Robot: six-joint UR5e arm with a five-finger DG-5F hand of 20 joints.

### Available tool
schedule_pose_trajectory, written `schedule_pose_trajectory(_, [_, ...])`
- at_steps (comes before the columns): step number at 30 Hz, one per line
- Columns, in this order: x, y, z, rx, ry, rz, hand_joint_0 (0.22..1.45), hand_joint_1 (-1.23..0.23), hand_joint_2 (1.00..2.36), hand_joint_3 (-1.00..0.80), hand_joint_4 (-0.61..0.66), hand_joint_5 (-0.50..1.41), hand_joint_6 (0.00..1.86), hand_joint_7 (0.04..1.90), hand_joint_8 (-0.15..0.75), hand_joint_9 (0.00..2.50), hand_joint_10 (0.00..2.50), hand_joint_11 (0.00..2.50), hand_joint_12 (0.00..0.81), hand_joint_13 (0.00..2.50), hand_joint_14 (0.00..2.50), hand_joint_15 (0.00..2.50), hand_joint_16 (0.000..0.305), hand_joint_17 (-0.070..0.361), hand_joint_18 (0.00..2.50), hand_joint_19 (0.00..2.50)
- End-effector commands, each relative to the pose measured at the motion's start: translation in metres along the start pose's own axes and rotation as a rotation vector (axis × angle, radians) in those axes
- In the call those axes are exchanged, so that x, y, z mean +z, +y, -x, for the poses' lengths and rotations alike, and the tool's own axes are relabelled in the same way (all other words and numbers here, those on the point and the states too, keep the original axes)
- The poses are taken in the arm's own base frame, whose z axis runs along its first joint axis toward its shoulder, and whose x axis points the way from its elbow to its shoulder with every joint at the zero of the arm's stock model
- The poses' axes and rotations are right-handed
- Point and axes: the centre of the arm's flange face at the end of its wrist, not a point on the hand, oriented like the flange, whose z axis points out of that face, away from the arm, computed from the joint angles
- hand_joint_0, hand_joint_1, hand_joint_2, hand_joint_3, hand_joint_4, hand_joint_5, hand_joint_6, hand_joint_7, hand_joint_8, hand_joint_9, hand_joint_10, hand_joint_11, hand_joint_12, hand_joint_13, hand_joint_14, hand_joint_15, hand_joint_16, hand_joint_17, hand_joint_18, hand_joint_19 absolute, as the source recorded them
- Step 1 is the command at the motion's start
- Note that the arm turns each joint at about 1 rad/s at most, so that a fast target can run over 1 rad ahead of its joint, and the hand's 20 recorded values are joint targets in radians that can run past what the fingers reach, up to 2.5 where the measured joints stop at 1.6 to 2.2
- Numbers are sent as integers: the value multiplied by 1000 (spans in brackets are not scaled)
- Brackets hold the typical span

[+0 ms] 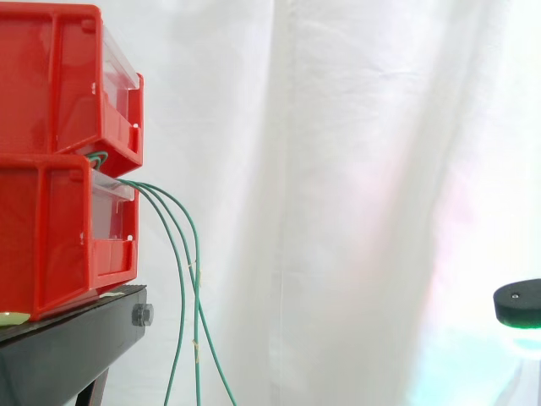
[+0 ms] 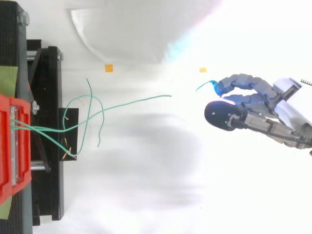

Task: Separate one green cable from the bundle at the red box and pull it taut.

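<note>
Several thin green cables (image 1: 181, 254) come out between the two stacked red bins (image 1: 51, 228) and hang down in front of the black stand (image 1: 76, 342). From above, the green cables (image 2: 122, 104) fan out to the right of the red bin (image 2: 7, 146); the longest strand ends near the middle. My hand (image 2: 258, 119) is at the far right, well clear of the bundle, its fingers loosely bent and holding none of those strands. A short teal curve (image 2: 204, 86) lies by its upper fingertip; what it is I cannot tell. One dark fingertip (image 1: 517, 304) with a green glow enters the side view's right edge.
A white curtain (image 1: 355, 169) hangs behind the work. Two small orange markers (image 2: 108, 68) (image 2: 203, 70) lie on the white floor. The black stand (image 2: 48, 122) juts out under the bins at the left.
</note>
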Motion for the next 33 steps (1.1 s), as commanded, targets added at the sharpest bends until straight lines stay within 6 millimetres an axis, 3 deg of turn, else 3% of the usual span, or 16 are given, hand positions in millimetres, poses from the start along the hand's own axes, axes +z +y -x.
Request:
schedule_pose_trajectory(1, [0, 0, 0, 0, 0, 0, 437, -458, 1000, -500, 205, -187, 502, 769, 290, 521, 12, 580, 316, 378, 18, 605, 47, 106, 369, 855])
schedule_pose_trajectory(5, [0, 0, 0, 1, 1, 1, 435, -460, 1000, -500, 129, -284, 502, 746, 288, 378, 11, 578, 321, 385, 16, 615, 48, 109, 390, 860])
schedule_pose_trajectory(6, [0, 0, -1, 1, 1, 1, 439, -454, 1000, -500, 170, -171, 502, 775, 269, 394, 14, 567, 309, 343, 18, 600, 48, 108, 341, 853])
schedule_pose_trajectory(7, [0, 0, 0, -3, 0, 1, 436, -371, 1000, -500, 154, -130, 502, 679, 211, 515, 11, 461, 274, 189, 14, 487, 47, 105, 129, 817])
schedule_pose_trajectory(8, [0, -1, -1, -5, 2, 1, 434, -362, 1000, -500, 159, -137, 502, 713, 216, 578, 11, 456, 259, 135, 11, 329, 44, 100, 52, 661])
schedule_pose_trajectory(9, [0, 0, -1, -5, 1, 1, 424, -332, 1000, -500, 184, -147, 502, 721, 226, 455, 12, 447, 262, 49, 10, 331, 46, 103, 0, 664])
schedule_pose_trajectory(20, [0, 0, -1, -5, 1, 1, 422, -397, 1000, -500, 135, -266, 501, 710, 284, 396, 10, 497, 299, 240, 12, 400, 47, 107, 190, 674])
schedule_pose_trajectory(22, [0, 0, -1, -6, 1, 1, 425, -403, 1000, -500, 113, -259, 502, 721, 275, 369, 12, 490, 290, 203, 12, 393, 47, 105, 174, 668])
schedule_pose_trajectory(23, [0, 0, 0, -7, 0, 1, 431, -318, 1000, -500, 128, -158, 502, 708, 199, 481, 11, 422, 254, 0, 9, 286, 46, 103, 0, 603])
schedule_pose_trajectory(24, [0, 0, -1, -6, 1, 1, 434, -348, 1000, -500, 124, -147, 502, 704, 191, 623, 10, 414, 255, 79, 7, 225, 44, 99, 0, 530])
schedule_pose_trajectory(27, [0, 0, -1, -6, 1, 1, 431, -380, 1000, -500, 226, -202, 502, 722, 237, 289, 10, 380, 255, 40, 9, 296, 44, 100, 0, 608])
schedule_pose_trajectory(28, [0, 0, -1, -6, 1, 1, 432, -396, 1000, -500, 197, -244, 502, 710, 253, 272, 10, 378, 267, 111, 11, 311, 44, 100, 10, 604])
schedule_pose_trajectory(30, [0, 0, -1, -5, 1, 1, 436, -394, 1000, -500, 168, -189, 502, 697, 207, 225, 7, 313, 243, 0, 9, 287, 43, 97, 0, 613])
schedule_pose_trajectory(31, [0, 0, 0, -6, 0, 1, 438, -357, 1000, -500, 118, -143, 501, 662, 169, 489, 7, 254, 226, 0, 7, 176, 42, 95, 0, 542])
schedule_pose_trajectory(33, [0, 0, 0, -6, 0, 1, 438, -394, 1000, -500, 146, -154, 502, 679, 182, 294, 5, 230, 233, 0, 6, 181, 42, 95, 0, 542])
